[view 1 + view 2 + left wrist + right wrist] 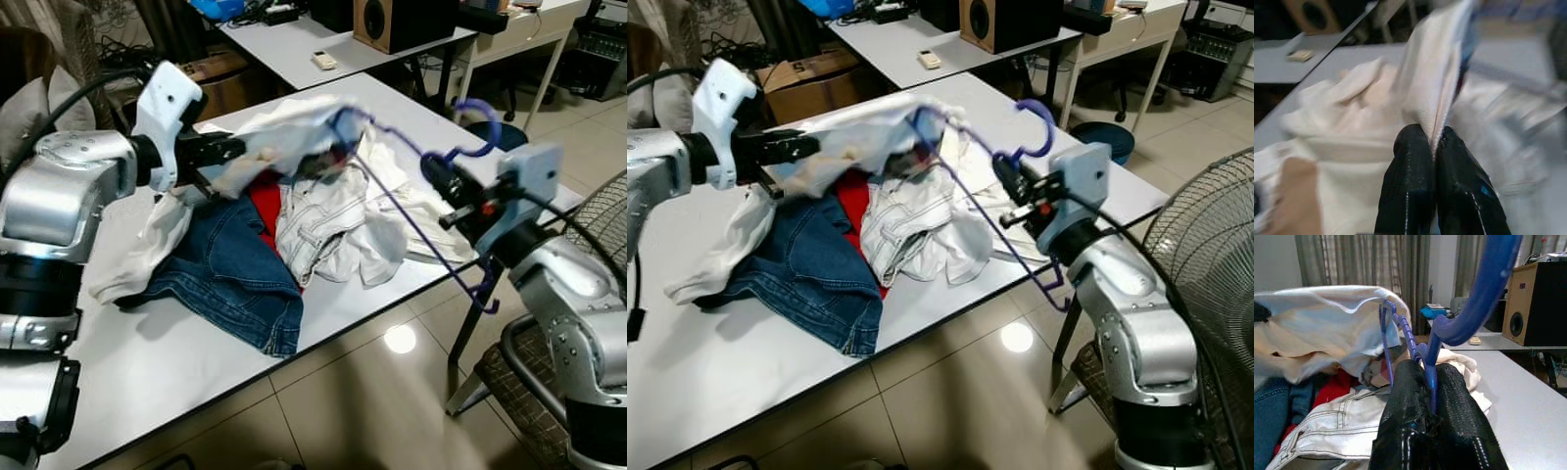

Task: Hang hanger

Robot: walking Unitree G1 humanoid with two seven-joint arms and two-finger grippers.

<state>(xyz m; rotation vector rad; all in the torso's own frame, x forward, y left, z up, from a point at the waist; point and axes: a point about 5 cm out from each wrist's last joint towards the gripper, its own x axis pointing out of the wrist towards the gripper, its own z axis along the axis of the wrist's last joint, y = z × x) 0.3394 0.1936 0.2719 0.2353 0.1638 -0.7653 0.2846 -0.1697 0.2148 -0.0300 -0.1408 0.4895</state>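
Hanger (411, 211), blue, one end in plain view against a lifted white garment (284, 132), its lower end hanging past the table (147, 362) edge, neck pinched between the closed fingers of the right gripper (438, 174). Left gripper (227, 149) above the table, fingers (1410, 161) pressed together on a fold of the white garment, blurred in the wrist view. Underneath, one pair of jeans (230, 279), one red piece (266, 211) mostly covered, one pale jacket (323, 230); behind, a second table with one speaker (397, 22); a fan (588, 294) at right, cut off.
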